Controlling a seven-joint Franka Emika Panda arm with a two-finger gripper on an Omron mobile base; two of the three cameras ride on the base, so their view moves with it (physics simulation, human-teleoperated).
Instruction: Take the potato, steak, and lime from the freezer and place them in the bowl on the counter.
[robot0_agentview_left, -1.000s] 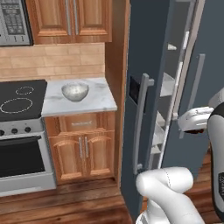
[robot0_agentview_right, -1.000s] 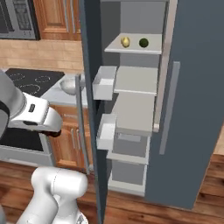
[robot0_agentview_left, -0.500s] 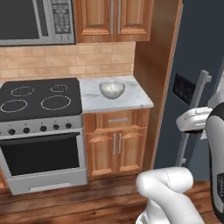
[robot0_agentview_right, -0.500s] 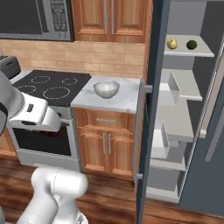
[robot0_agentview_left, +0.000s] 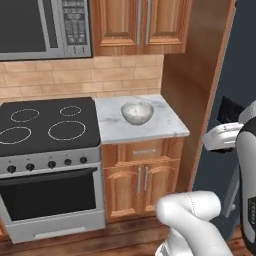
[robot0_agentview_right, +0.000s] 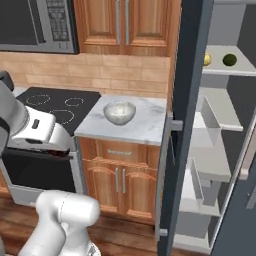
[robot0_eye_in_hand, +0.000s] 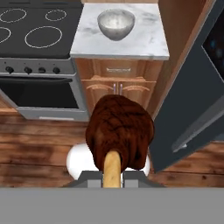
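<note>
My gripper (robot0_eye_in_hand: 113, 176) is shut on the steak (robot0_eye_in_hand: 119, 131), a dark brown-red slab that sticks out beyond the fingers. It hangs above the wooden floor in front of the cabinets. The silvery bowl (robot0_eye_in_hand: 116, 23) (robot0_agentview_left: 137, 112) (robot0_agentview_right: 119, 111) stands on the marble counter (robot0_eye_in_hand: 148, 43) (robot0_agentview_left: 165, 125) (robot0_agentview_right: 145, 127), beyond the steak and apart from it. The freezer (robot0_agentview_right: 182, 125) is open to the right. On its upper shelf lie the yellow-tan potato (robot0_agentview_right: 207, 59) and the dark green lime (robot0_agentview_right: 229, 60). My arm's white hand (robot0_agentview_left: 222, 137) (robot0_agentview_right: 44, 135) is level with the counter front.
A black stovetop (robot0_agentview_left: 45, 122) with an oven (robot0_agentview_left: 50, 195) below it adjoins the counter on the left. A microwave (robot0_agentview_left: 42, 27) and wooden wall cabinets (robot0_agentview_left: 137, 25) hang above. The open freezer door (robot0_eye_in_hand: 197, 100) stands close on the right of the hand.
The base has moved, so both base views now face the counter and stove, with the freezer shifted to the right. The arm keeps its pose against the base.
</note>
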